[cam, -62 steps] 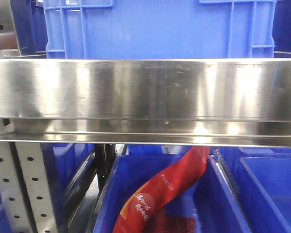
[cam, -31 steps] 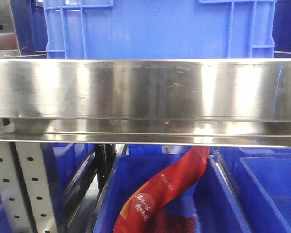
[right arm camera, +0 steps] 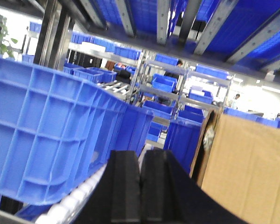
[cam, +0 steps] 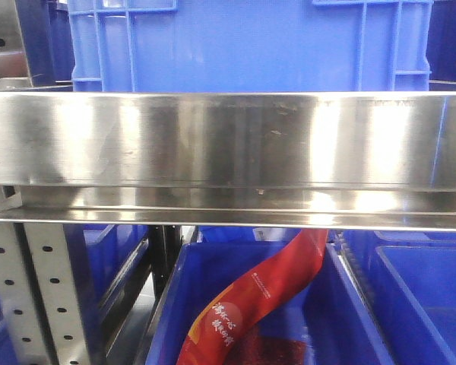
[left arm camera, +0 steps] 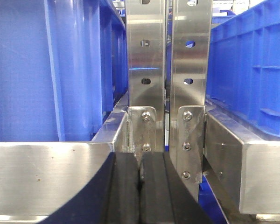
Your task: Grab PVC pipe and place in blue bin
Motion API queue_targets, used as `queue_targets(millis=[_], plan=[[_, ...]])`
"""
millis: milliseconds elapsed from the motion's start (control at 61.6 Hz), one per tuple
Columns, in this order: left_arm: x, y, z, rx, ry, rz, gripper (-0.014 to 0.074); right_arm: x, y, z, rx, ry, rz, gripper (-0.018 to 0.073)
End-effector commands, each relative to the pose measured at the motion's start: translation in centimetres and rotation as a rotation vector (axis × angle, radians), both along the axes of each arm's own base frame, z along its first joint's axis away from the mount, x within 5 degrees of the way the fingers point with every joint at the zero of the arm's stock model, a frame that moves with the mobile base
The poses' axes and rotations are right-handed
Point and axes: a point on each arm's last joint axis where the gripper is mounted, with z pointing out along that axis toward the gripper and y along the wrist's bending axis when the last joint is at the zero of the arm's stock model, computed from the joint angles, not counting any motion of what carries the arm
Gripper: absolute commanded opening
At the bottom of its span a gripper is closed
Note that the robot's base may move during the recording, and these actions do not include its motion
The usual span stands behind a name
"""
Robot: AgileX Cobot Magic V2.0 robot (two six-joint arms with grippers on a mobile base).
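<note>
The PVC pipe is out of view in every frame. A large blue bin [cam: 251,46] stands on the steel shelf beam [cam: 228,141] right in front of the front camera. In the left wrist view my left gripper [left arm camera: 140,161] is shut with nothing between its black fingers, facing the steel rack uprights [left arm camera: 168,70] between two blue bins. In the right wrist view my right gripper [right arm camera: 140,158] is also shut and empty, pointing along a row of blue bins [right arm camera: 42,135].
Below the beam a blue bin [cam: 251,304] holds a red printed bag [cam: 258,296]. Another blue bin [cam: 425,296] sits to its right. A cardboard box [right arm camera: 247,168] stands at the right of the right wrist view. White rollers [right arm camera: 79,196] run under the bins.
</note>
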Motion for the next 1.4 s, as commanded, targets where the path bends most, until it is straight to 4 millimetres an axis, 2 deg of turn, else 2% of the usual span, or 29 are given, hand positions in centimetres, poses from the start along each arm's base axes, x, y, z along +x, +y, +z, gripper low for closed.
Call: queue_targets(millis=[0,487,941,1379], plan=[[0.0,0.0,0.2,-0.011,-0.021,0.005,-0.0111,0.0,-0.1,0.0,-0.002,-0.033,-0.017,-0.0163],[0.0,0.0,0.2,-0.011,-0.021,0.005,-0.0111,0.1,-0.5,-0.6,-0.024,-0.009,-0.098,-0.0163],[0.0,0.0,0.2,-0.011,-0.021,0.005,-0.0111,0.7,-0.6,-3.3,-0.022,0.024,-0.115,-0.0163],[0.0,0.0,0.2,-0.011,-0.021,0.005,-0.0111,0.8,-0.6,-3.6,-0.022,0.053,-0.109,-0.0163]])
